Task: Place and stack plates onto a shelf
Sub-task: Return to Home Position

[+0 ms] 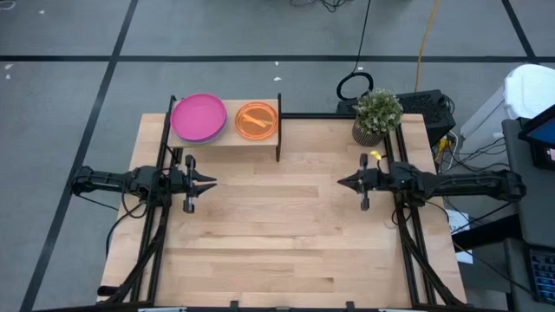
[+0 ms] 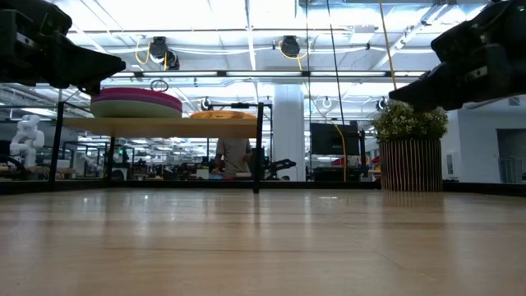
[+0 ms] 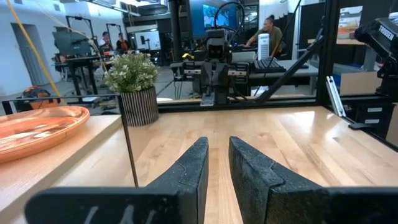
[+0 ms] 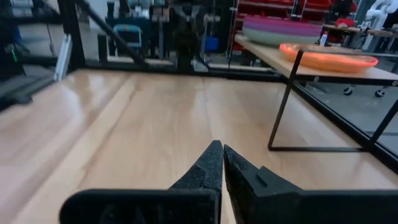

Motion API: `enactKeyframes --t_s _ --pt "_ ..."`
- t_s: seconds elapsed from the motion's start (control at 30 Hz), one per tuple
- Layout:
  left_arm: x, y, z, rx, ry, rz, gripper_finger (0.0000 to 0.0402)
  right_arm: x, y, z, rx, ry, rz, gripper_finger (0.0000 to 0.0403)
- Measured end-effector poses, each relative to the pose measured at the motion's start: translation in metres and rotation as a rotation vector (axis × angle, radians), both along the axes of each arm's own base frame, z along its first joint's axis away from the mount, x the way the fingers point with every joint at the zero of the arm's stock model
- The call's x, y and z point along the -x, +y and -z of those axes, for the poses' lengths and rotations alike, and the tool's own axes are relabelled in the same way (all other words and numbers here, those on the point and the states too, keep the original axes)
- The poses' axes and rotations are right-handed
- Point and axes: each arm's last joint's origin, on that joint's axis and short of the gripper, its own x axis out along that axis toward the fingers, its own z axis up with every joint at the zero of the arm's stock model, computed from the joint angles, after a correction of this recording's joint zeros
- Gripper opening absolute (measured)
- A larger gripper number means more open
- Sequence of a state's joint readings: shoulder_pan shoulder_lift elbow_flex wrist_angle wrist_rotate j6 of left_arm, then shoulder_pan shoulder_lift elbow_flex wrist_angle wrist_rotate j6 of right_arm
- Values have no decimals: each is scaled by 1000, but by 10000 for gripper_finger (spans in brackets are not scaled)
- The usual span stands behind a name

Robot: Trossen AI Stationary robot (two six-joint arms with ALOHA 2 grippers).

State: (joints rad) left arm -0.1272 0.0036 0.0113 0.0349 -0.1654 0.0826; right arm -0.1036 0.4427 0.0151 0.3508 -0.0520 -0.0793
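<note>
The shelf (image 1: 227,137) stands on thin black legs at the table's far edge, left of centre. On its left half lies a stack of larger plates (image 1: 198,117), magenta on top with purple and pale teal edges showing below (image 2: 136,104). Its right half holds the smaller orange plates (image 1: 256,120), also seen from my wrists (image 3: 37,127) (image 4: 329,57). My left gripper (image 1: 213,182) (image 3: 217,146) hovers near the shelf, narrowly open and empty. My right gripper (image 1: 340,182) (image 4: 221,149) hovers opposite, shut and empty. Both point toward the table's middle.
A potted plant (image 1: 377,115) in a ribbed pot stands at the table's far right corner. The wooden tabletop (image 1: 277,234) stretches bare between and in front of the arms. Black frame rails run along the table's left and right sides. People show in the room beyond.
</note>
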Motion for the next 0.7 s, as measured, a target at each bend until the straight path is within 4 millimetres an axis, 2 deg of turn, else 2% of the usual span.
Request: enactKeyframes --t_s 0.2,0.37,0.7 --pt "0 0 -1 -4 -11 -5 69 4 0 -2 -41 -18 10 0" --pt "0 0 -3 -12 -36 -12 69 6 1 2 -58 18 84 0" --pt "0 1 -3 -18 -34 -40 69 8 14 -2 -66 -19 32 0"
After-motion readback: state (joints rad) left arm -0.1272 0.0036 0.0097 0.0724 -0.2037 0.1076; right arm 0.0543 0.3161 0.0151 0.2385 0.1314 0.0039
